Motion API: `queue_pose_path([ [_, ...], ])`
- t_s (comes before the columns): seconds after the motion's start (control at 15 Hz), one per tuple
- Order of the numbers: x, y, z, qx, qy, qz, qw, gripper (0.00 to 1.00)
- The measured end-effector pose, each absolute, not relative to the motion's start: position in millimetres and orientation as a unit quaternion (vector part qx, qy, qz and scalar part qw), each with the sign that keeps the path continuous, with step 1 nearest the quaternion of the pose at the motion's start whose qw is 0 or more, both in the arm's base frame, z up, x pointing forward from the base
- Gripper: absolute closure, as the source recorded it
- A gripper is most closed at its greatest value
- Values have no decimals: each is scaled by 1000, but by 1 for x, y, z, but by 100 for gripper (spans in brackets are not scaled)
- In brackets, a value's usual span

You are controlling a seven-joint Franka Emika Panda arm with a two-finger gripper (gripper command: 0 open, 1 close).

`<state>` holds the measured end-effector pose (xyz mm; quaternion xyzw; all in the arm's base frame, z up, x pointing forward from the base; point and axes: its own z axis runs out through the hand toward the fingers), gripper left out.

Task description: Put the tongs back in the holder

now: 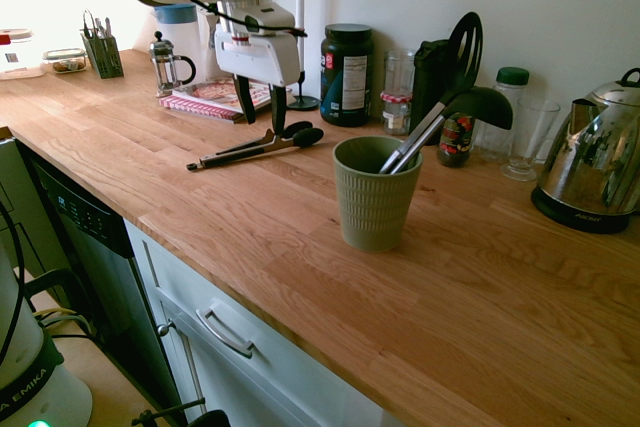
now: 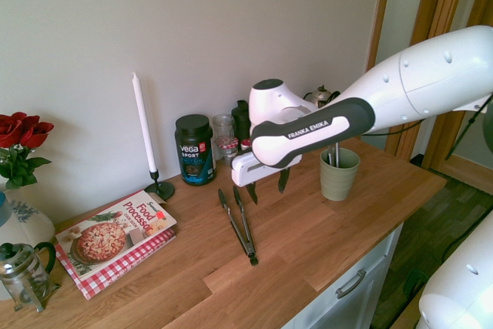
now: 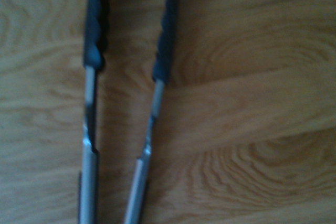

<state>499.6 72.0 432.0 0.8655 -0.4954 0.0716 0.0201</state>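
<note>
On the wooden counter (image 1: 270, 237), tongs (image 1: 255, 148) lying flat, arms spread a little in a narrow V, dark tips toward the wall side. Not in the holder (image 1: 376, 197); that green cup stands upright, apart from them, nearer the kettle (image 1: 592, 157). Gripper (image 1: 262, 122) is open, fingers pointing down, well parted, nothing between them. Second exterior view: it hangs above the counter close to the tongs. Wrist view: both tong arms below, blurry, no contact visible.

Progress: early, approach stage by the look of it. Done: gripper is open and near the target. Left: line up, lower, close on the tongs, lift, carry to the cup, stand them upright, let go inside. So grasp and placing both still to do.

Cup already holds a ladle (image 1: 480, 107) and at least one more metal handle, so room inside looks limited; tongs may catch on those or the rim, judging from here. Spread arms probably need squeezing together first. Long tool, might swing if gripped off-centre.
</note>
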Motion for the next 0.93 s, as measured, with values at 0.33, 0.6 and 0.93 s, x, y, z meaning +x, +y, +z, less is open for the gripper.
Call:
queue_pose_path([
  [0.33,550,125,405,826,-557,87,11,0],
  [0.6,564,137,387,823,-561,89,-3,100],
  [0.93,572,142,359,826,-557,87,-12,100],
])
